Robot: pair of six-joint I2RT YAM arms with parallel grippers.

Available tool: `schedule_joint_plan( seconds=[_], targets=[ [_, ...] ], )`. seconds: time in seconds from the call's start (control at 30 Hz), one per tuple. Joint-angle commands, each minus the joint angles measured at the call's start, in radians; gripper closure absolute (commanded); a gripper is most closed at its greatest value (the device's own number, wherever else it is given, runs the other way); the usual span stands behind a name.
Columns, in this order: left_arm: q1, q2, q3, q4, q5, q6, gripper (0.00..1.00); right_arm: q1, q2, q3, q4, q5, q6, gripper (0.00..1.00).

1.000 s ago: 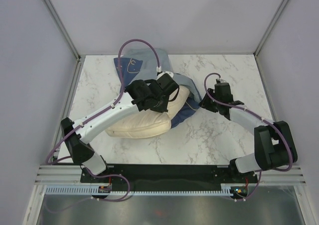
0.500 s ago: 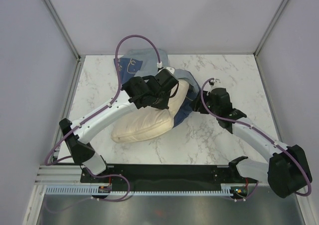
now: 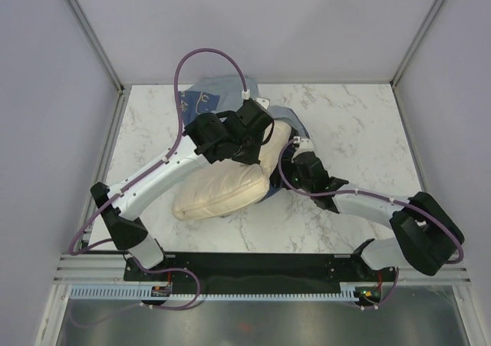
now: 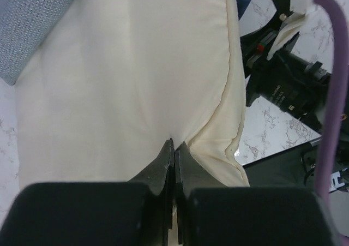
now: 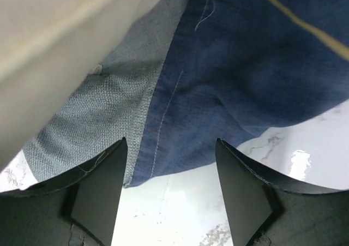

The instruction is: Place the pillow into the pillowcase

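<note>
— Marble table (image 3: 360, 123), findings?
— Cream pillow (image 3: 222, 192) lies mid-table, its far end in the pillowcase (image 3: 207, 99); print unreadable; left gripper (image 4: 174, 153) pinches pillow fabric.
— And the right gripper (image 5: 170, 143)?
— Spread wide astride the pillowcase hem; bare table beyond.

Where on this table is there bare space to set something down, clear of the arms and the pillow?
Widest: the far right corner of the table, between the pillowcase and the right wall. Smaller: the near middle, between the pillow and the right arm. A strip runs beside the left arm, on its outer side. Crowded: the centre, where both arms meet the cloth.
</note>
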Motion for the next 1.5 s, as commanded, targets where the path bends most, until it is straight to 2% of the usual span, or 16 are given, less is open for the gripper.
schedule_joint_plan(
  seconds=[0.0, 0.33, 0.43, 0.47, 0.53, 0.57, 0.63, 0.9, 1.13, 1.23, 1.27, 1.3, 1.37, 1.47],
  targets=[
    [0.014, 0.006, 0.086, 0.017, 0.031, 0.042, 0.98, 0.060, 0.050, -0.015, 0.157, 0.119, 0.021, 0.27],
    [0.030, 0.017, 0.171, -0.032, 0.051, 0.070, 0.98, 0.212, 0.265, 0.029, 0.257, 0.395, -0.040, 0.28],
    [0.037, 0.012, 0.177, -0.035, 0.058, 0.076, 0.98, 0.246, 0.330, 0.075, 0.215, 0.501, -0.019, 0.33],
    [0.037, 0.011, 0.178, -0.038, 0.059, 0.077, 0.98, 0.258, 0.346, 0.105, 0.165, 0.554, -0.010, 0.53],
    [0.039, 0.006, 0.171, -0.038, 0.058, 0.079, 0.98, 0.269, 0.349, 0.106, 0.161, 0.594, 0.023, 0.76],
    [0.039, 0.006, 0.168, -0.036, 0.055, 0.079, 0.98, 0.279, 0.334, 0.071, 0.180, 0.601, 0.026, 0.93],
    [0.039, 0.003, 0.149, -0.033, 0.048, 0.074, 0.98, 0.290, 0.254, 0.029, 0.204, 0.619, 0.036, 1.00],
    [0.039, 0.029, 0.111, 0.016, 0.068, 0.064, 0.98, 0.304, -0.112, -0.181, 0.136, 0.573, 0.167, 1.00],
    [0.039, 0.092, 0.129, 0.036, 0.065, 0.061, 0.98, 0.335, -0.330, -0.218, -0.171, 0.581, 0.325, 1.00],
    [0.043, 0.121, 0.146, 0.040, 0.061, 0.061, 0.98, 0.335, -0.405, -0.219, -0.391, 0.616, 0.444, 0.96],
    [0.045, 0.132, 0.149, 0.042, 0.062, 0.061, 0.98, 0.336, -0.441, -0.218, -0.432, 0.631, 0.476, 0.87],
    [0.046, 0.138, 0.154, 0.042, 0.062, 0.059, 0.98, 0.336, -0.459, -0.218, -0.456, 0.631, 0.492, 0.73],
    [0.045, 0.144, 0.155, 0.050, 0.076, 0.059, 0.98, 0.335, -0.499, -0.204, -0.518, 0.642, 0.471, 0.20],
    [0.046, 0.141, 0.152, 0.051, 0.084, 0.064, 0.98, 0.335, -0.539, -0.183, -0.509, 0.650, 0.371, 0.20]
  ],
)
